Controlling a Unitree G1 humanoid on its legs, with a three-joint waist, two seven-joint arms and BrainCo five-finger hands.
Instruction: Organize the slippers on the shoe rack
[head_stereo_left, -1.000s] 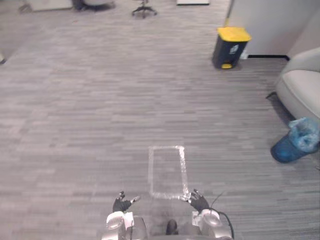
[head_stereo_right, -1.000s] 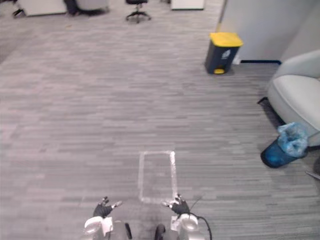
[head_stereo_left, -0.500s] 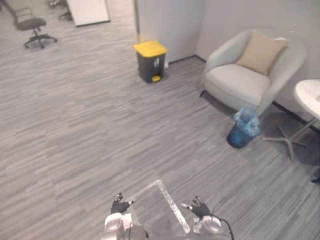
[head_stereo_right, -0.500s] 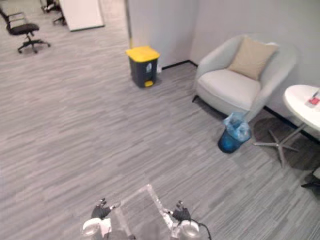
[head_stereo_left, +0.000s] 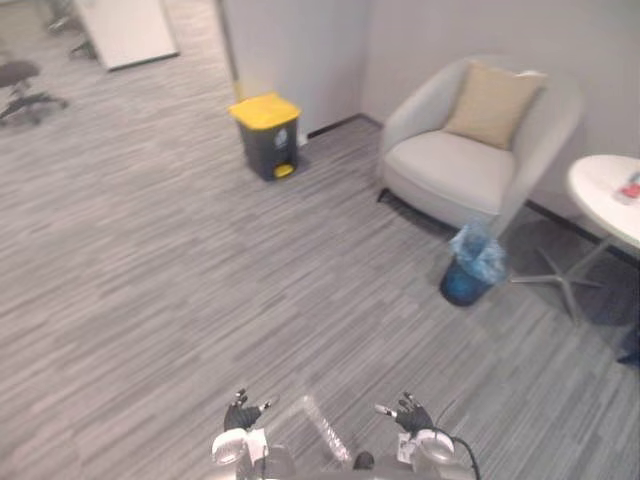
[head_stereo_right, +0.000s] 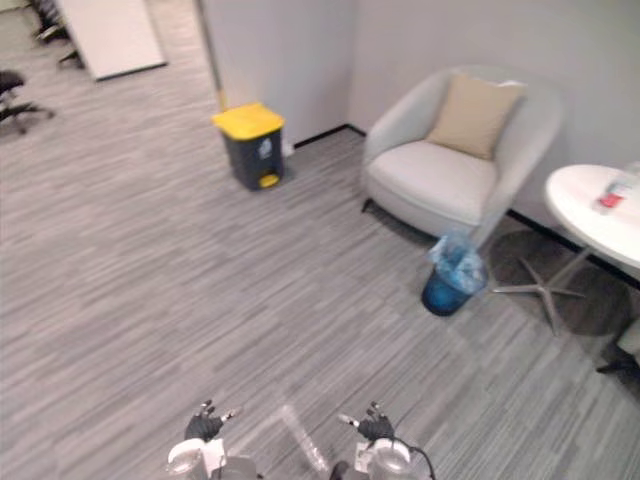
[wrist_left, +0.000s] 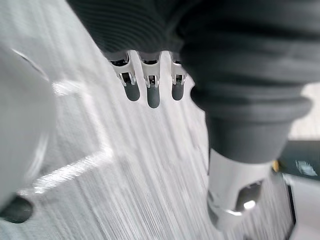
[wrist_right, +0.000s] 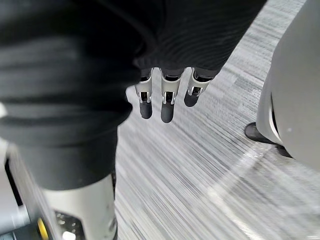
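Slippers and shoe rack lie out of sight; both robot hands, left (head_stereo_left: 240, 413) and right (head_stereo_left: 412, 417), hang spread and empty well short of the armchair (head_stereo_left: 470, 150), so progress cannot be judged.

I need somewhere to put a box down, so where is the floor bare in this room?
The widest bare floor lies left of the yellow-lidded bin and armchair. It is crowded on the right, among the armchair, blue-bagged bin and round table.

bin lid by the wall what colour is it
Yellow, on a dark grey bin; it shows best in the left eye view.
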